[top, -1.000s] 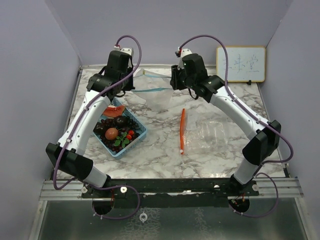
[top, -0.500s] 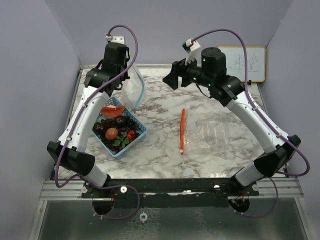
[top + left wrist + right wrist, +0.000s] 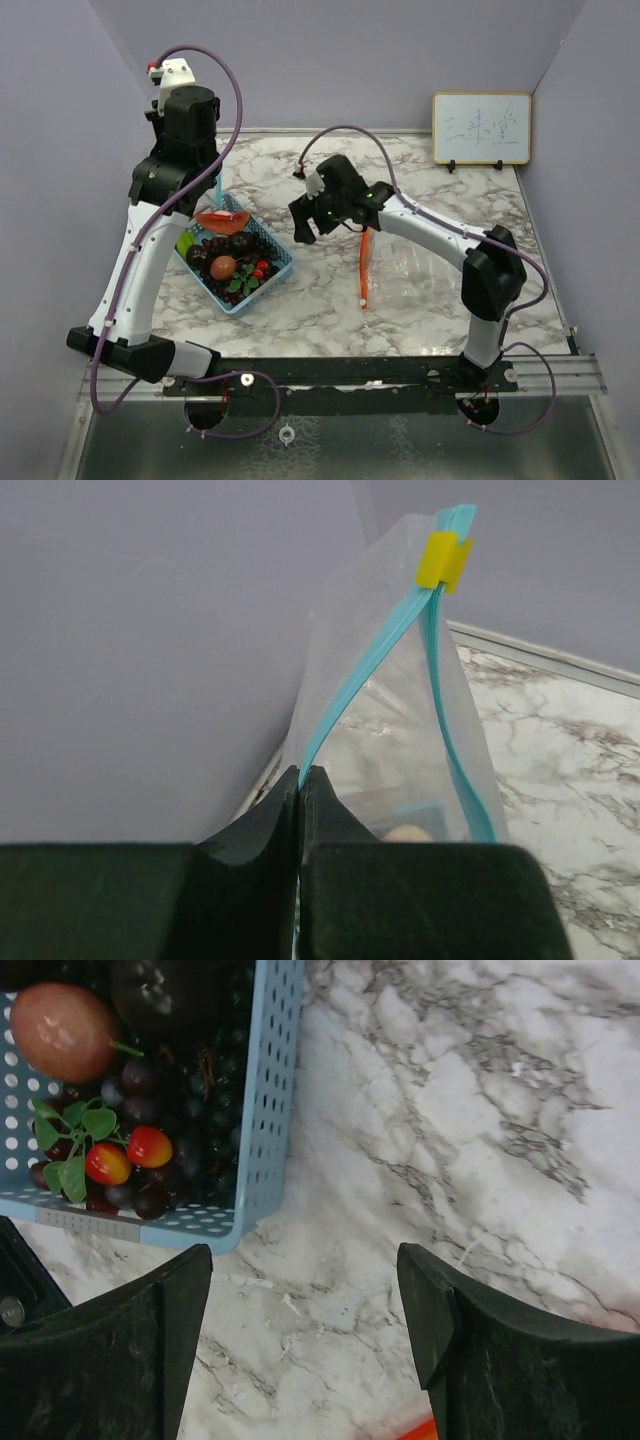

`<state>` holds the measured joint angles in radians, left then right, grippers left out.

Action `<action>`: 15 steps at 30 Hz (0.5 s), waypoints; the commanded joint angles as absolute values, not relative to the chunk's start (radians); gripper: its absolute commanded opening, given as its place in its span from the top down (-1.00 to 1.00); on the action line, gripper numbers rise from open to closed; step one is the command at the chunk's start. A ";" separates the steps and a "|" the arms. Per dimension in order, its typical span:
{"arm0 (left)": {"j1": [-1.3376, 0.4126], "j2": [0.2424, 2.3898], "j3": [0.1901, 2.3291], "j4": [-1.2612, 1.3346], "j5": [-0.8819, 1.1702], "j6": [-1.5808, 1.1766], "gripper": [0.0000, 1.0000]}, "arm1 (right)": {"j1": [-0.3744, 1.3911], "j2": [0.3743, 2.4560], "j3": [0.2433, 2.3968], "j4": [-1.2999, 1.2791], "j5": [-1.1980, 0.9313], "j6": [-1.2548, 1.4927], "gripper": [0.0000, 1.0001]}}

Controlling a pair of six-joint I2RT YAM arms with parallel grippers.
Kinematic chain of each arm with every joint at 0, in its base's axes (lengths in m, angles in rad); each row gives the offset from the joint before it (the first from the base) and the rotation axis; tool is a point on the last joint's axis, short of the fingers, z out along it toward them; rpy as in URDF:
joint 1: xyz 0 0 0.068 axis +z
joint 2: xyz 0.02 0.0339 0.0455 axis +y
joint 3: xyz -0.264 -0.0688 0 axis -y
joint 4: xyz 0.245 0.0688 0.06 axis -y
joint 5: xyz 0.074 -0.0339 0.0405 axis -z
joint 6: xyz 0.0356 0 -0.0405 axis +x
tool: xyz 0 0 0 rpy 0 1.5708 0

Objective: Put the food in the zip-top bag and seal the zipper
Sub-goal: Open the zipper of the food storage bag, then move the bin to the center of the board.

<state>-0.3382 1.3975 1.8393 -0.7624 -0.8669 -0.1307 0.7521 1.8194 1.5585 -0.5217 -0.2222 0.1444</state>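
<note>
**Basket** [image 3: 283, 262]: light blue, perforated, standing on the marble surface [image 3: 330, 300]. All places below are given from it.

**Food:** all inside the basket.
- Watermelon wedge [image 3: 222, 218] at the far corner.
- Grapes [image 3: 170, 1110] across the middle.
- Reddish round fruit [image 3: 60, 1030], two cherry tomatoes [image 3: 148, 1147] and green leaves [image 3: 75, 1145] toward the near corner.

**Left tool** [image 3: 301, 780]: jaws pressed together on one teal zipper strip of the teal-zip bag [image 3: 400, 720].

**Teal-zip bag:** clear, held upright above the basket's far corner. The strips are parted and the yellow slider [image 3: 442, 560] sits at the top end. Its lower edge may touch the basket, but the arm hides it from above.

**Right tool** [image 3: 305, 1290]: jaws wide apart with nothing between them. It hovers over bare surface just beside the basket's right corner.

**Orange-zip bag** [image 3: 420, 270]: clear, lying flat on the surface right of the basket and well apart from it, zipper edge toward the basket.

**Whiteboard** [image 3: 481, 128]: far right of the basket, against the back wall.
</note>
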 commanded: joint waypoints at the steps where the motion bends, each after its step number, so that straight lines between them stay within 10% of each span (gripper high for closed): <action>1: -0.313 1.326 1.766 -0.721 -0.987 -0.085 1.00 | 0.789 1.927 1.681 -0.478 -0.272 0.145 -0.49; 15: -0.308 1.220 1.730 -0.732 -0.978 -0.130 1.00 | 0.813 2.317 1.975 -0.468 -0.408 0.179 -0.35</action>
<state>-0.3096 1.2442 1.7500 -0.7479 -0.9516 -0.1204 0.8051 2.2532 1.9034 -0.4896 -0.3141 0.1600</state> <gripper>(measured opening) 0.018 0.687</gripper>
